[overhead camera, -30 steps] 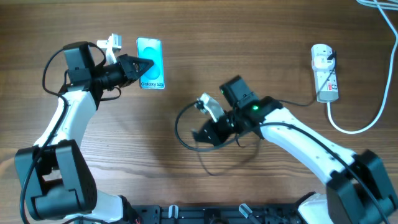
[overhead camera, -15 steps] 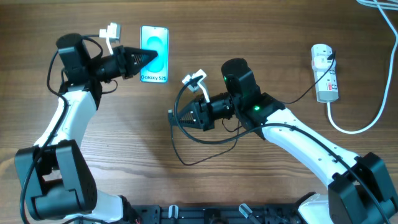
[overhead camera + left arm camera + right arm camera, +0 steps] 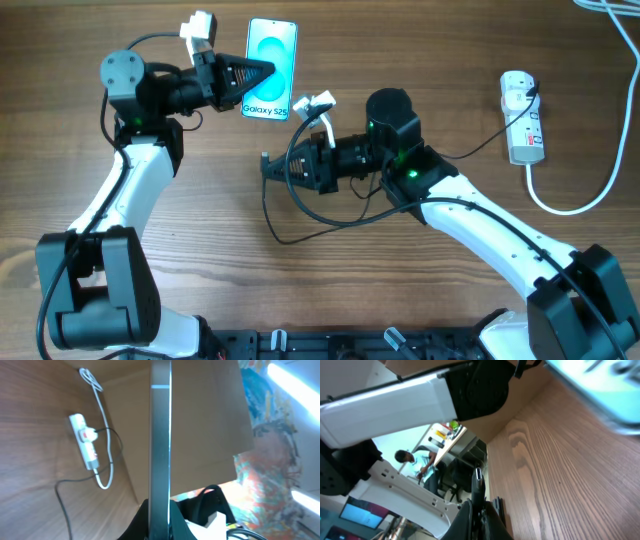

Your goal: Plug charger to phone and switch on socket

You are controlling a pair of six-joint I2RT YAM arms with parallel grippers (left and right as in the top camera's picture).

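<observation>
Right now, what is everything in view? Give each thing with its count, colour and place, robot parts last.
phone: one, white rim with turquoise screen, held in the left pincer at the far side of the table.
charger: one, thin black cable, loops over the table from the socket, tip held in the right pincer.
socket: one, white strip with a red mark, lies at the table's right side.
cord: one, thick and white, curves from the socket toward the right edge.
table: one, brown wood, under everything.
left pincer: one, black, shut on the phone.
right pincer: one, black, shut on the charger, below the phone in the overhead view.
</observation>
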